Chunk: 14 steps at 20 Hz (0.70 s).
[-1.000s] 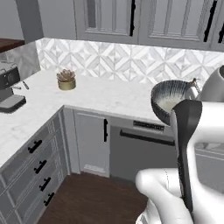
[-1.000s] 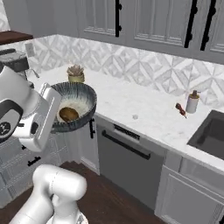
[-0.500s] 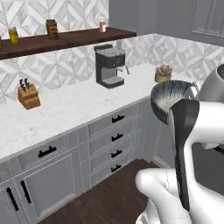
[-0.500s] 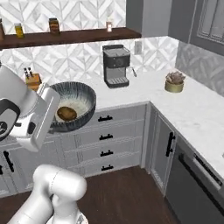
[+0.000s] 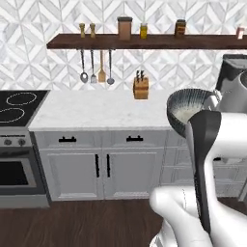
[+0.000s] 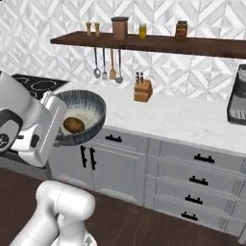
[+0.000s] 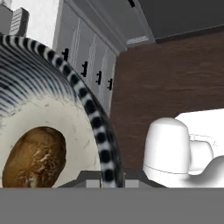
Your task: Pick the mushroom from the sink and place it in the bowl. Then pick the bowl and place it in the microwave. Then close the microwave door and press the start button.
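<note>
Kitchen wall run: white marble counter over grey cabinets, dark wood floor below. Stove at the counter's left end, knife block near the back wall. Wooden shelf above carries jars, with utensils hanging under it. Coffee machine stands at the right end of the counter. Bowl is held up in the air in front of the cabinets, off any surface, slightly tilted, opening facing the right base cam. Mushroom sits inside on the pale bottom. Gripper is pinched narrow on the bowl rim, striped edge running down between the tips in the hand view
</note>
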Tool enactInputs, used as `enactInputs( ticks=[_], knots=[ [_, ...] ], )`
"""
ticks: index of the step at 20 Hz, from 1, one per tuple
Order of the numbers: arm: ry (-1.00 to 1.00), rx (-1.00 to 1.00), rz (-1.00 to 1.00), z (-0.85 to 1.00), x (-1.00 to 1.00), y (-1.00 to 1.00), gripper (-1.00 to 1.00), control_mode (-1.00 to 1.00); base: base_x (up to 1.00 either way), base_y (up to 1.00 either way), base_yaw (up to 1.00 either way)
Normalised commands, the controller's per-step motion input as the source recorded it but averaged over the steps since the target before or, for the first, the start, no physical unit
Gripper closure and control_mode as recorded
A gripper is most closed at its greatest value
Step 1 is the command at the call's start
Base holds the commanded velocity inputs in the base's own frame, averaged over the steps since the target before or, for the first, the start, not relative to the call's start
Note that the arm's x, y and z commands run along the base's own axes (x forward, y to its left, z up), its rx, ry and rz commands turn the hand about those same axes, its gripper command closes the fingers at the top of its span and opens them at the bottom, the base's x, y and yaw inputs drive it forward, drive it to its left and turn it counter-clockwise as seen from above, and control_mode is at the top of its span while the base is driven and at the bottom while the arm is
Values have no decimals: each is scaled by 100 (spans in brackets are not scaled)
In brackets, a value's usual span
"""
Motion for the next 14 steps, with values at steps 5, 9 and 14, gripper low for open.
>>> enactInputs(
  ticks=[5, 9, 14],
  knots=[
    [0, 0, 0, 0, 0, 0, 100, 100, 0, 38, 96],
    [0, 0, 0, 0, 0, 0, 100, 100, 0, 40, 84],
    [0, 0, 0, 0, 0, 0, 100, 100, 46, 94, 62]
  ],
)
